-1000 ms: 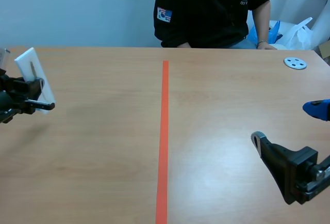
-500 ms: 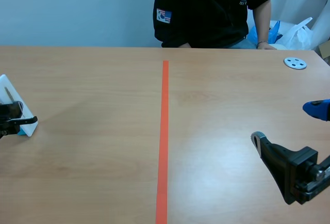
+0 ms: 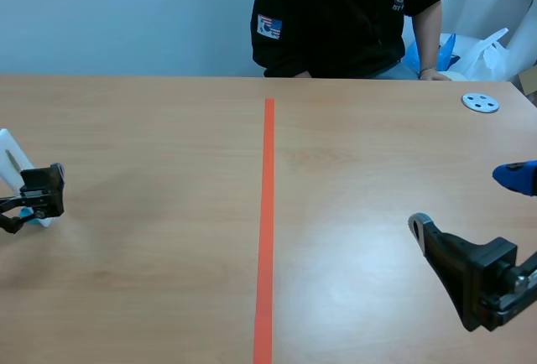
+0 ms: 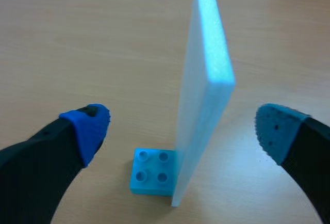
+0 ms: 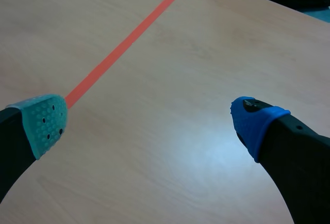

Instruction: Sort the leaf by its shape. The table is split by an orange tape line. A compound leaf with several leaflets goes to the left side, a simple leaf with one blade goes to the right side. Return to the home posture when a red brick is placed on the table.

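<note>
Now a flat white foam board [image 4: 206,69] stands upright against a studded blue brick [image 4: 151,171], with the left gripper [image 4: 183,126] spread wide around it, untouching. Also wide: the right gripper [image 5: 154,118], over the smooth wood table [image 5: 196,43].

Figure: items in view, by count.

- Desk [image 3: 168,255]: one.
- Orange tape line [image 3: 268,213]: one.
- White foam board [image 4: 203,79]: one, standing upright.
- Blue brick [image 4: 152,171]: one, with four studs, touching the board's foot.
- Grey round disc [image 3: 481,102]: one.
- Robot pincers: two, the left pincer [image 4: 180,128] and the right pincer [image 5: 154,118]. Each has two fingers, giving four dotted pads in all.
- Person [image 3: 336,12]: one, across the desk.
- White plastic bag [image 3: 487,54]: one.
</note>
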Action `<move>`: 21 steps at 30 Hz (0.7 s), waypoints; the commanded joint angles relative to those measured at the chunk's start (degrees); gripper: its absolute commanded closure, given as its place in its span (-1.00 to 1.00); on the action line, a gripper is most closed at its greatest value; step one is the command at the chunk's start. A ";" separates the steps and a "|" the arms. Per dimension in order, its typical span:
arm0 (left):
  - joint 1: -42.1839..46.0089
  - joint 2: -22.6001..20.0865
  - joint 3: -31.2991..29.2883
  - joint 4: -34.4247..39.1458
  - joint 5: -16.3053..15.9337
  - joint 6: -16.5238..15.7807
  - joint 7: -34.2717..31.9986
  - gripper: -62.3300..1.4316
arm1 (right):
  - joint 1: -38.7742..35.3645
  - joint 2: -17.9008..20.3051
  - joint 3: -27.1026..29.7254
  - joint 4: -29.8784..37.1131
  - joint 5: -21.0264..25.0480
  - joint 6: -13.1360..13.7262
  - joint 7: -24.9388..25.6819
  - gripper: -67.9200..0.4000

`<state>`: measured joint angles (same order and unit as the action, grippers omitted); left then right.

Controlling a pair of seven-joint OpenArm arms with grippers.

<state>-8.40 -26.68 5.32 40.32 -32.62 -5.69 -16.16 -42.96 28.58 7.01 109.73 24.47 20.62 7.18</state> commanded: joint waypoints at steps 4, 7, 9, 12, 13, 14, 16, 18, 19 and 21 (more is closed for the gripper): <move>1.55 -1.90 -1.62 8.85 -0.90 0.02 -0.13 -1.00 | 1.40 0.33 0.07 0.68 0.24 -0.02 0.70 -1.00; 3.52 -3.23 -4.13 14.91 -0.90 0.02 2.51 -1.00 | 1.40 0.33 0.07 0.68 0.24 -0.02 0.68 -1.00; 5.16 -4.22 -5.92 19.08 -1.14 0.00 4.92 -1.00 | 1.40 0.33 0.07 0.68 0.24 -0.02 0.70 -1.00; 8.41 -5.64 -8.52 25.51 -2.36 0.00 8.57 -1.00 | 1.40 0.33 0.07 0.68 0.24 -0.02 0.72 -1.00; 9.64 -5.95 -9.40 27.71 -2.34 0.00 9.44 -1.00 | 1.42 0.33 0.07 0.68 0.24 -0.02 0.72 -1.00; 10.93 -6.21 -10.38 29.99 -2.34 0.00 10.34 -1.00 | 1.42 0.33 0.07 0.68 0.24 -0.02 0.70 -1.00; 13.97 -6.60 -12.13 34.77 -2.34 -0.35 11.69 -1.00 | 1.40 0.33 0.07 0.68 0.22 -0.02 0.70 -1.00; 17.35 -6.73 -13.66 39.89 -2.32 -1.64 13.18 -1.00 | 1.40 0.33 0.07 0.68 0.22 -0.04 0.70 -1.00; 19.21 -6.71 -14.25 42.51 -2.32 -2.58 14.01 -1.00 | 1.40 0.33 0.07 0.68 0.22 -0.04 0.70 -1.00; 23.15 -6.69 -14.84 47.69 -2.32 -4.68 15.23 -1.00 | 1.40 0.33 0.07 0.68 0.22 -0.04 0.70 -1.00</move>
<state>13.96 -33.04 -9.45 87.18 -34.72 -9.74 -0.34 -41.91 28.58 7.01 109.75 24.49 20.62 7.20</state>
